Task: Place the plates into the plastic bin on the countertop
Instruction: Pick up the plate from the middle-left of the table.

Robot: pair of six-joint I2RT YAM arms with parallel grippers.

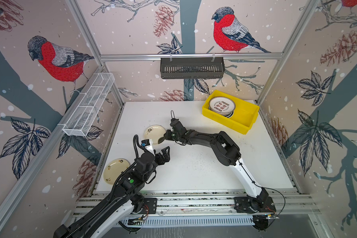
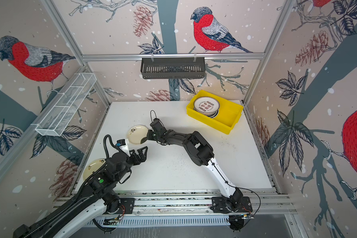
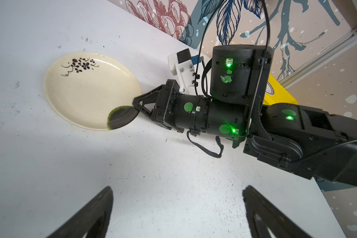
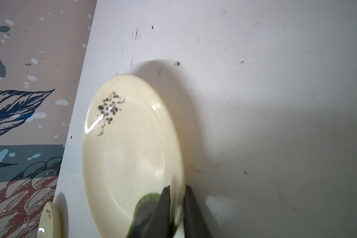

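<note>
Plates (image 1: 222, 106) are the job. On the countertop (image 1: 194, 171), the plastic bin (image 1: 225, 121) holds a stack of them in one half, and its other half is bare. Two more lie outside it. The second cream plate (image 1: 115, 171) is the farthest from the bin, at the corner diagonally opposite. The cream floral plate (image 1: 154, 133) lies nearer, though well apart from the bin.

My right gripper (image 4: 176, 188) is at that plate's bin-side rim with the jaws drawn narrow on it. One finger is on the inner face over the dark green patch (image 4: 146, 204) and the other is outside the rim. My left gripper (image 3: 177, 187) hangs a little farther from the bin than the right one, jaws wide, holding and touching nothing.

To do this step well, I judge the pinch must be firm before I lift. A thin glazed rim held at one edge will want to swing down or slip out. I would raise the plate only enough to clear the countertop and keep its face close to level on the way to the bin. I would cross the bin's lipped wall with room to spare, lower the plate onto the stack or into the bare half, and let go only once it rests there. My left arm should keep out of that path.
</note>
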